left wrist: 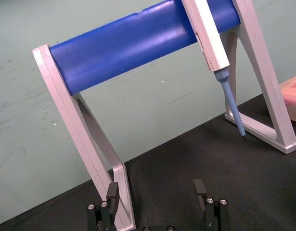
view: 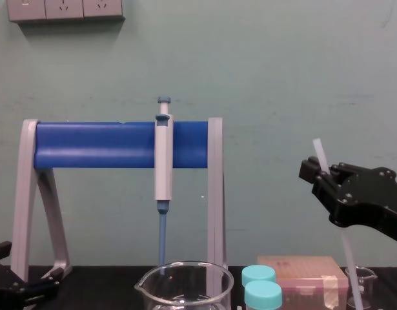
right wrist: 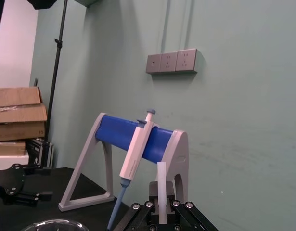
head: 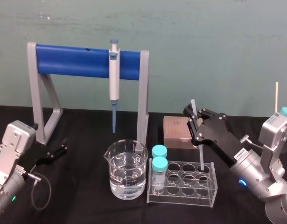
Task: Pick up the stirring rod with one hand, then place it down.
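Note:
My right gripper (head: 195, 120) is shut on the stirring rod (head: 200, 157), a thin translucent white rod held nearly upright. Its top end pokes out above the fingers. Its lower end reaches down into a back right hole of the clear tube rack (head: 213, 192). The chest view shows the stirring rod (view: 319, 154) slanting through the black right gripper (view: 324, 175). In the right wrist view the stirring rod (right wrist: 161, 192) stands pinched between the fingers. My left gripper (head: 63, 145) rests low at the table's left, open and holding nothing, its fingers (left wrist: 199, 188) set wide apart.
A grey stand with a blue bar (head: 73, 60) holds a hanging pipette (head: 114, 79) at the back. A glass beaker of water (head: 126, 170) stands centre front. Two teal-capped vials (head: 159, 164) sit in the rack's left end. A brown box (head: 177, 131) lies behind it.

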You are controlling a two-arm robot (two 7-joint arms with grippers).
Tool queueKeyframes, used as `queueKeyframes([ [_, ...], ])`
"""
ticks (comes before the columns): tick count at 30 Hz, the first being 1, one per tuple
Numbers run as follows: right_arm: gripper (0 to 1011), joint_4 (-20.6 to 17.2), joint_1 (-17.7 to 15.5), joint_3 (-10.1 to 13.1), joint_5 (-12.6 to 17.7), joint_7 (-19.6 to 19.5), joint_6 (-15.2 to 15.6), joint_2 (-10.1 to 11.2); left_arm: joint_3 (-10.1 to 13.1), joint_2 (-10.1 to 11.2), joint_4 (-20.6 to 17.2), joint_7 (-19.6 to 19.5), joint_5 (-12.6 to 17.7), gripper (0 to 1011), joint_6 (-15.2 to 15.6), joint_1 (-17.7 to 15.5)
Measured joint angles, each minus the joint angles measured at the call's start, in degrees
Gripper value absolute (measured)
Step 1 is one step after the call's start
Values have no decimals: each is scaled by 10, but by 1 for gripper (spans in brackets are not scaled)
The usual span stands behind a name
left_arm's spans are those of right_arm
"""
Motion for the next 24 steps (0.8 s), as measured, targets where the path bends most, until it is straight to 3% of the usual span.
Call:
queueKeyframes([
  [24,66,46,13,-20,7,19,18,6,0,0,0,0,0,1000,0,0],
])
